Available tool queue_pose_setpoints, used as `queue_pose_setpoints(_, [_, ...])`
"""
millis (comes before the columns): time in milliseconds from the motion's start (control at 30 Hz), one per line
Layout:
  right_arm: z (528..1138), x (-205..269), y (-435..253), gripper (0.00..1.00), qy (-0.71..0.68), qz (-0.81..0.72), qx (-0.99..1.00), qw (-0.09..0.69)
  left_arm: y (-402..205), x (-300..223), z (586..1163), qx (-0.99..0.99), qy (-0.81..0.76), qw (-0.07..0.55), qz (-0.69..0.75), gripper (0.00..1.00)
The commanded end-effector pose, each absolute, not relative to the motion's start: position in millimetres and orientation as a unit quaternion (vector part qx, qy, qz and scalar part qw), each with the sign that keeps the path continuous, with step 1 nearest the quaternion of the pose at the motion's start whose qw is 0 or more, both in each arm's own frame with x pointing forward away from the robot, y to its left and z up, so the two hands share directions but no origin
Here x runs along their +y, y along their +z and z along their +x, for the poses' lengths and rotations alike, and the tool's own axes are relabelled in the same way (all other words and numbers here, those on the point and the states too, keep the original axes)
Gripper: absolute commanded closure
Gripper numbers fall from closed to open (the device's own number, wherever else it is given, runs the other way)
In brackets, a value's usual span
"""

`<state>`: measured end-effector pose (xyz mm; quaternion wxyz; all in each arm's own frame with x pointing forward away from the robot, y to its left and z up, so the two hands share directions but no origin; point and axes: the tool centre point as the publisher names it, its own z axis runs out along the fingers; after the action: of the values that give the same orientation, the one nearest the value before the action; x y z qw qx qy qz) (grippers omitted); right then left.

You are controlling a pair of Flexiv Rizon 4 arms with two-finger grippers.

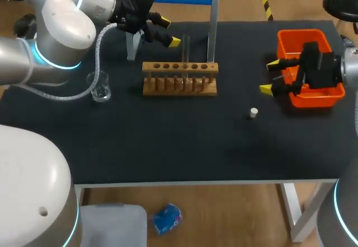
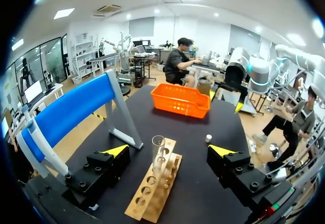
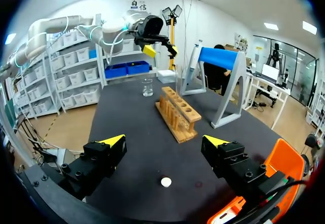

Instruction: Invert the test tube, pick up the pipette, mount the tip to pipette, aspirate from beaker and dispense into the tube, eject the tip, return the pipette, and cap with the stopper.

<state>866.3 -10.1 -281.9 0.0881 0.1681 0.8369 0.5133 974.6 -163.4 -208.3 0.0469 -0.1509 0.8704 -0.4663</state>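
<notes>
Small white stopper [image 1: 254, 112] lies nearest on the black worktop [image 1: 168, 140], apart from the wooden rack [image 1: 179, 92] where the clear glass test tube [image 1: 185, 51] stands upright. Left jaws gape wide and empty beside the tube's top. Right jaws, equally wide and empty, hover by the orange plastic bin [image 1: 302, 34].

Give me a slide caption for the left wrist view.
Open left hand facing a test tube upright in the wooden rack.

On the table [image 1: 168, 146], a tube [image 1: 186, 51] stands in the central rack [image 1: 179, 84], beaker [image 1: 100, 87] left, stopper [image 1: 254, 112] and bin [image 1: 299, 33] right.
</notes>
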Motion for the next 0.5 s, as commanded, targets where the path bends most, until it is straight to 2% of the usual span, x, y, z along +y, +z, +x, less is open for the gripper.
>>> queue_pose_setpoints(33, [865.5,-12.0,-280.5,0.0,0.513,0.167,0.837,0.086,-213.0,-168.1,978.4,0.871,-0.464,0.044,-0.152,0.0])
queue_pose_setpoints(500, [865.5,-12.0,-280.5,0.0,0.513,0.167,0.837,0.086,-226.2,-176.2,976.9,0.878,-0.456,0.047,-0.14,0.0])
